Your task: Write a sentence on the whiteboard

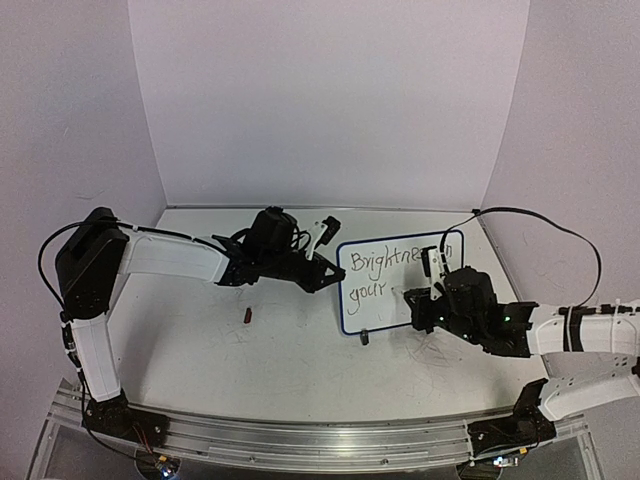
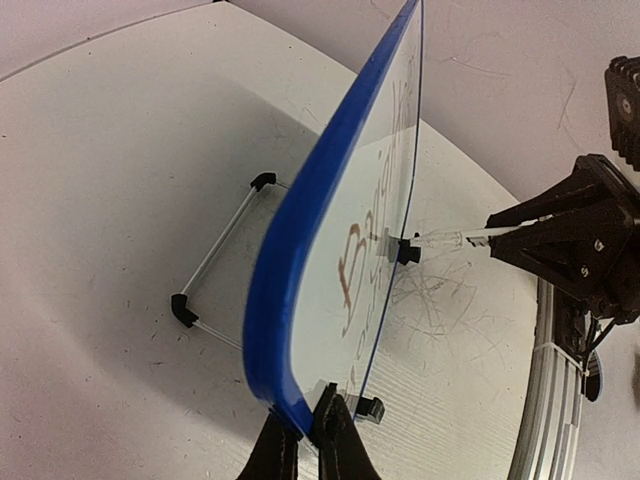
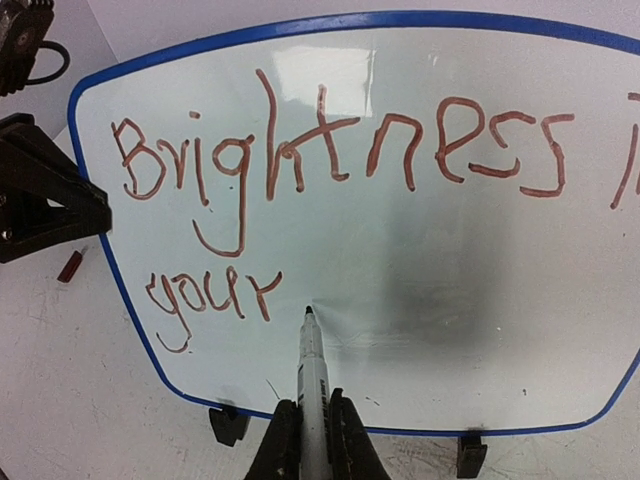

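Right claw [image 3: 313, 418] is clamped on a marker [image 3: 312, 365], fingers pinching its barrel, and the tip is pressed to the whiteboard [image 3: 440, 330] just right of the word "your". Over on the other side, the left claw [image 2: 312, 430] is closed on the board's blue frame on its left side. The whiteboard stands upright on its black feet [image 3: 228, 425] toward the right of the table [image 1: 250, 370], between both arms. The sentence [image 3: 340, 140] reads "Brightness" up top, "your" below. A small reddish piece [image 1: 247, 317] lies on the table, left of the board.
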### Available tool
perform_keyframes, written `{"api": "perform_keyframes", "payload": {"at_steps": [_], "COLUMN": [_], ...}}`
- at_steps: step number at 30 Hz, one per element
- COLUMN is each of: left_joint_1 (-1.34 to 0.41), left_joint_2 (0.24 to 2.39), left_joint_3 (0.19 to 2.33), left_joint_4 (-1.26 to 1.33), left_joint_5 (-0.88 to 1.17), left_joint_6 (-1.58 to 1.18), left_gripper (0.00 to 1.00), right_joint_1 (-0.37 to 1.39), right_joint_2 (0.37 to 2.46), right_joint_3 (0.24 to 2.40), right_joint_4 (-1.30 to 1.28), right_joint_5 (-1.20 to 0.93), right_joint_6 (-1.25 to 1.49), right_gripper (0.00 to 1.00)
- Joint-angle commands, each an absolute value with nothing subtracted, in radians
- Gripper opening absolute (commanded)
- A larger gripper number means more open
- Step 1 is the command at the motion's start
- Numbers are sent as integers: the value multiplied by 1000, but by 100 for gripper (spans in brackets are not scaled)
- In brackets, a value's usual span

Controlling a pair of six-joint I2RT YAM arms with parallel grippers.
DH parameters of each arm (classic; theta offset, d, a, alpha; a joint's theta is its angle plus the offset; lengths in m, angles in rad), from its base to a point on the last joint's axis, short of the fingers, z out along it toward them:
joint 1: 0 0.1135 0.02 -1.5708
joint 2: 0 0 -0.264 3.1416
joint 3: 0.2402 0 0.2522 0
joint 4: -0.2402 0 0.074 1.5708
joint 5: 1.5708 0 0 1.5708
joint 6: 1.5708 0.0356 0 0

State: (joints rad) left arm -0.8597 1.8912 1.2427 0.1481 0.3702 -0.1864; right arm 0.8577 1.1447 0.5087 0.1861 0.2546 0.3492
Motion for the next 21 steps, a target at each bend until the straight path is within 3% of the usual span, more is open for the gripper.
{"api": "perform_keyframes", "payload": {"at_steps": [1,21], "left_joint_1": [-857,-857], "left_joint_2": [1906,1907], "left_joint_3": [1244,1246], "left_joint_4": [6,6], "left_joint_5": [234,228], "left_joint_6": [-121,-114], "left_gripper": [0,0], "right_joint_1": [854,853], "right_joint_2": [1159,1169], "right_joint_3": [540,539], "right_joint_4": [230,186], "right_joint_5": [275,426], "right_joint_6": [353,427], "right_gripper": [0,0]}}
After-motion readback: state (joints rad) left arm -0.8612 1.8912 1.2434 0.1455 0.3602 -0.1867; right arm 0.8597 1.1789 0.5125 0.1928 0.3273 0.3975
